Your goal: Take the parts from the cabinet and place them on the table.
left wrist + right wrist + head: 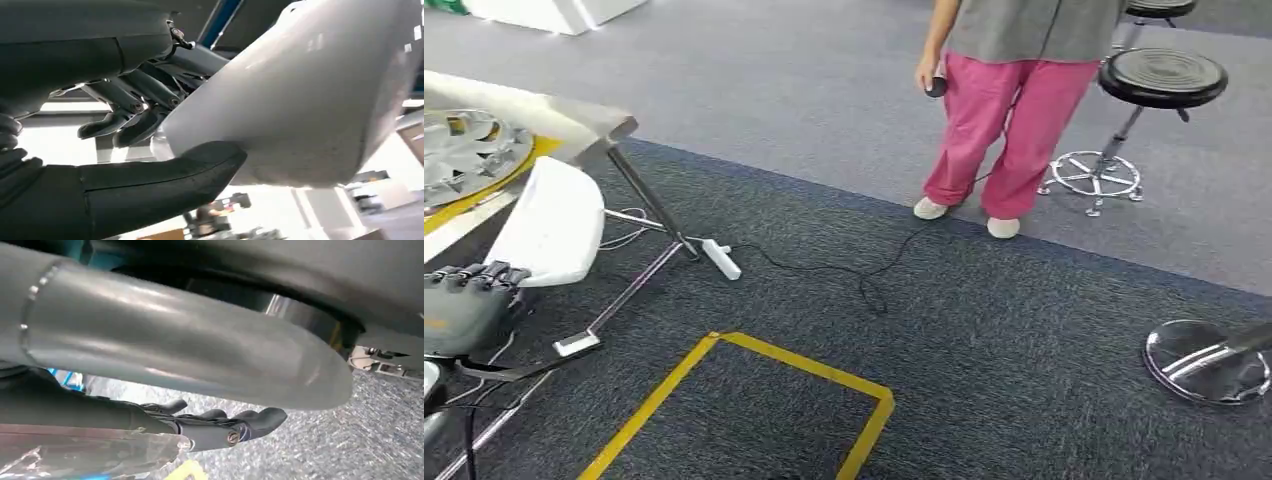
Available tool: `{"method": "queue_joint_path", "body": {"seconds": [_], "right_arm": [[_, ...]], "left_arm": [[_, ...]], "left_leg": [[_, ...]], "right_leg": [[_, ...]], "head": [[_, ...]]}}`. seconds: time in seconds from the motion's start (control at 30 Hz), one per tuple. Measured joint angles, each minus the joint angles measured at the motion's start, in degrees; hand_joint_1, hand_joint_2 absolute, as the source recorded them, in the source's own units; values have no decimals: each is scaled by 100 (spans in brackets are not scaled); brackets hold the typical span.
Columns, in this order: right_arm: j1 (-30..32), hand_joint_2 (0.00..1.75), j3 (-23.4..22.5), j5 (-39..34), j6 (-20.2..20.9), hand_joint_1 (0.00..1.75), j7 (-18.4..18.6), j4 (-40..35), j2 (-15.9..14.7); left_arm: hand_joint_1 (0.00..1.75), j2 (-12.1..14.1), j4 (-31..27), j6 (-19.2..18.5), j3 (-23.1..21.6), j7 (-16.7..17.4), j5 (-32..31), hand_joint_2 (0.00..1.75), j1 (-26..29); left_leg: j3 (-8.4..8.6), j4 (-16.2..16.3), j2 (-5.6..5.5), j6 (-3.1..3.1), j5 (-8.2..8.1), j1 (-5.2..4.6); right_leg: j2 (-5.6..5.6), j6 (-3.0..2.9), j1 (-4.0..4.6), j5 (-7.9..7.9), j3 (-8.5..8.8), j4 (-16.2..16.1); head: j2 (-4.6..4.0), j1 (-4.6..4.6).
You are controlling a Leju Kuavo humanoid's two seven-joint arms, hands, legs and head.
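A white curved part [554,225] hangs at the lower left of the head view, just off the corner of the table [574,122]. My left hand [469,290] grips it from below. In the left wrist view the thumb [165,175] lies along one face of the white part [300,100] and the fingers [130,112] curl over the other. A silver round part [464,150] lies on the table top. My right hand [225,427] hangs over the carpet with its fingers lying together; a grey rounded shape and a crinkled clear film sit close to it, and its hold is unclear.
A person in pink trousers [1009,120] stands ahead on the grey floor, holding a small dark object. Black stools [1159,85] stand to the right, and a chrome base [1209,362] sits further right. A yellow tape square [754,400] marks the carpet. A cable [844,270] and the table legs [649,205] cross the floor.
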Motion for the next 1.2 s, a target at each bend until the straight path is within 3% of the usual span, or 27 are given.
{"method": "queue_joint_path", "body": {"seconds": [0.07,0.1,0.13,0.17,0.2,0.3,0.33,0.37,0.4,0.47,0.5,0.53,0.6,0.63,0.67,0.7,0.8,0.83,0.87,0.9,0.97,1.0,1.03,1.07,1.13,1.17,1.2], "right_arm": [[-10,0,0,4,2,0,0,0,0],[-17,0,0,7,2,0,0,0,0],[-20,0,0,7,2,0,0,0,0],[-16,0,0,9,2,0,0,0,0],[-21,0,0,13,0,0,0,0,0],[-33,0,0,13,0,0,0,0,0],[-38,0,2,13,0,0,0,-2,0],[-38,0,2,15,0,0,-2,-2,0],[-34,0,4,15,0,0,-2,0,0],[-22,0,2,15,0,0,-2,0,0],[-11,0,4,15,0,0,-13,0,0],[-22,0,4,15,0,0,-89,0,0],[-31,0,2,17,0,0,-98,0,0],[-26,0,4,20,0,0,-98,0,0],[-18,0,4,20,0,0,-85,0,0],[-18,0,4,20,2,0,-85,0,0],[-25,0,4,22,0,0,-52,0,0],[-30,0,4,22,2,0,-30,-2,2],[-33,0,4,26,2,0,-4,0,2],[-29,0,4,26,0,0,-4,0,2],[-8,0,4,26,0,0,-2,0,2],[1,0,4,26,2,0,-2,0,2],[1,0,4,26,2,0,-2,0,2],[-5,0,4,26,0,0,-2,0,2],[-16,0,4,24,2,0,-2,0,2],[-18,0,4,24,2,0,-2,0,2],[-19,0,4,22,0,0,-2,0,0]], "left_arm": [[175,2,0,-9,2,-2,2,175,-2],[175,4,0,-15,7,-2,9,175,-6],[175,4,0,-20,11,-2,15,175,-16],[175,2,0,-26,9,-2,17,175,-47],[175,0,0,-37,2,-9,24,175,-63],[175,4,0,-52,2,-39,26,175,-52],[175,4,0,-52,4,-44,26,175,-50],[175,4,0,-57,11,-44,31,175,-77],[175,-7,0,-57,2,-46,31,175,-95],[175,-7,0,-59,-4,-57,31,175,-95],[175,-9,0,-61,-4,-57,28,175,-92],[175,-9,0,-68,-7,-57,28,175,-92],[175,-9,0,-76,-7,-57,28,175,-93],[175,-9,0,-87,-4,-57,31,175,-95],[175,-9,0,-92,-4,-57,33,175,-98],[175,-9,0,-96,-2,-57,33,175,-123],[175,2,0,-103,-2,-59,42,175,-102],[175,9,0,-103,-2,-59,42,175,-94],[175,9,0,-103,2,-59,48,175,-101],[175,7,0,-107,2,-59,48,175,-134],[175,2,0,-107,-11,-59,48,175,-148],[175,0,0,-107,-15,-59,48,175,-132],[175,0,0,-107,-20,-59,48,175,-119],[175,0,0,-107,-22,-59,48,175,-117],[175,4,0,-107,-9,-59,48,175,-118],[175,4,0,-107,-2,-59,50,175,-121],[175,2,-2,-107,-7,-59,50,175,-147]], "left_leg": [[270,-457,18,-1,330,0],[588,-990,117,4,572,-6],[881,-1457,355,15,722,-17],[1027,-1747,658,12,652,-74],[1015,-1743,513,112,682,-62],[988,-1767,297,205,690,-71],[1001,-1782,243,240,715,-26],[1000,-1782,181,268,715,-15],[995,-1782,117,301,723,-12],[982,-1780,-34,305,724,-12],[983,-1779,-104,308,726,-12],[986,-1777,-186,305,728,-11],[1004,-1774,-355,296,730,5],[1011,-1772,-429,276,728,17],[991,-1765,-504,237,731,18],[939,-1714,-582,199,730,3],[871,-1784,-799,61,823,65],[852,-1763,-747,49,807,73],[797,-1643,-362,30,709,16],[644,-1340,-139,12,511,9],[179,-364,0,-12,68,21],[8,-11,4,-21,-27,22],[-17,38,4,-25,30,22],[87,-150,10,-25,197,23],[610,-1088,132,-14,670,21],[891,-1561,430,-3,808,9],[953,-1747,565,32,715,-69]], "right_leg": [[-169,8,0,-5,2,0],[-246,21,0,-14,14,0],[-308,39,4,-25,36,1],[-360,76,62,-54,50,17],[-413,106,82,-68,37,12],[-640,175,84,-96,129,-21],[-458,239,55,-138,82,25],[-129,270,50,-289,15,253],[32,280,36,-515,-182,685],[112,292,36,-900,-669,1654],[113,290,36,-919,-787,1856],[115,284,36,-804,-776,1790],[185,262,20,-296,-409,978],[317,262,3,-60,-169,466],[681,268,-45,-24,-17,121],[770,258,-84,-64,38,-9],[559,155,-19,-39,37,39],[461,100,-66,-5,52,-11],[394,73,-51,0,64,-24],[313,37,-38,-2,67,-30],[130,19,-18,-15,61,-30],[40,12,-16,-23,59,-29],[-43,10,-15,-30,63,-29],[-121,15,-16,-40,71,-29],[-268,40,-17,-69,111,-29],[-326,71,-5,-88,143,-29],[-372,111,60,-135,141,4]], "head": [[0,2],[0,-7],[0,-2],[0,-20],[0,-13],[0,-15],[0,-18],[0,15],[0,33],[0,42],[0,37],[0,41],[0,39],[0,41],[0,42],[0,31],[0,37],[0,37],[0,5],[0,-35],[0,-31],[0,-28],[0,-29],[0,-31],[0,-33],[0,-33],[0,-55]]}}
